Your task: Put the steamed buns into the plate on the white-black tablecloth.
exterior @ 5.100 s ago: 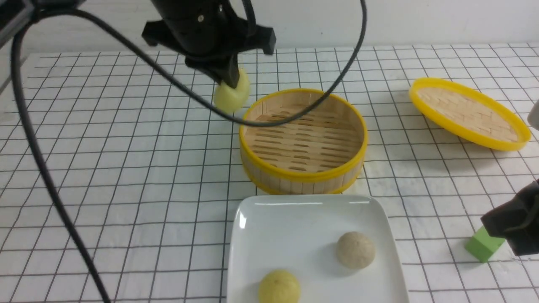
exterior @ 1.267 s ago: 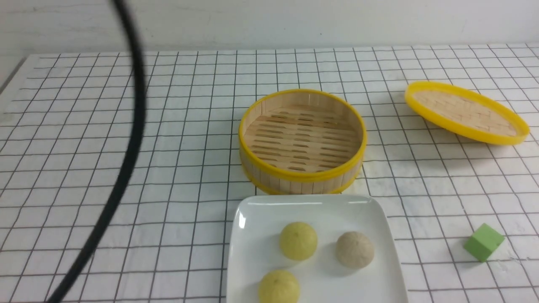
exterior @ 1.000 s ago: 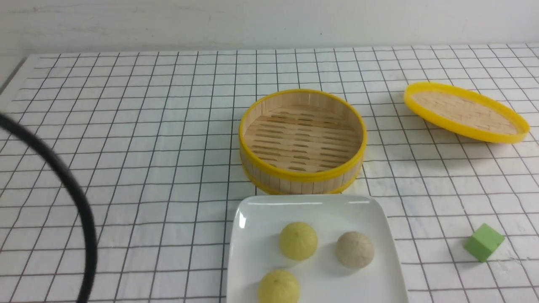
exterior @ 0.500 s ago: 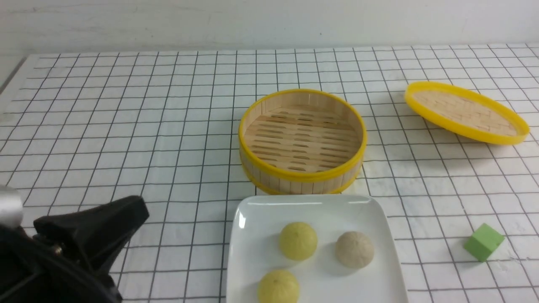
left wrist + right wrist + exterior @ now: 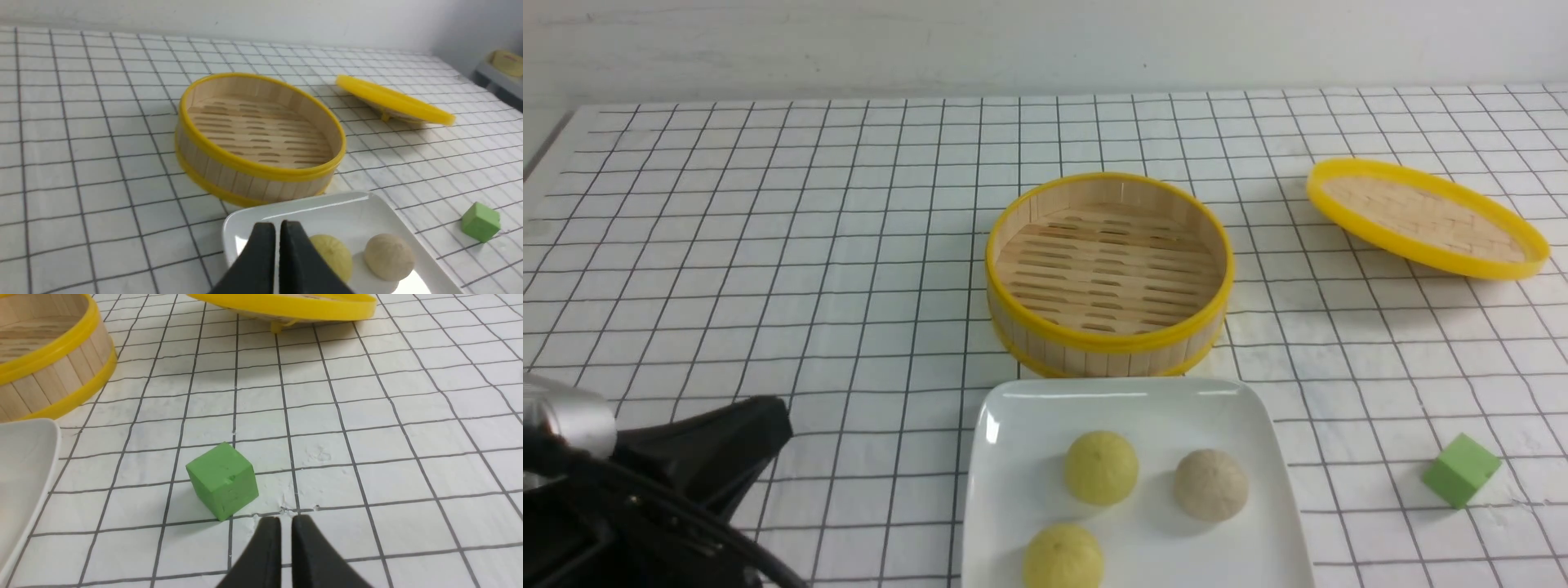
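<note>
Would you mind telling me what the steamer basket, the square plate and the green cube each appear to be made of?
Steamer basket: pale wooden or bamboo slats, matte, with visible grain; its yellow rim bands look like smooth plastic.
Square plate: glossy white with sharp light reflections, probably ceramic, though melamine is possible.
Green cube: matte, with small dents and soft edges, so perhaps foam or painted wood; the look leaves it open.
</note>
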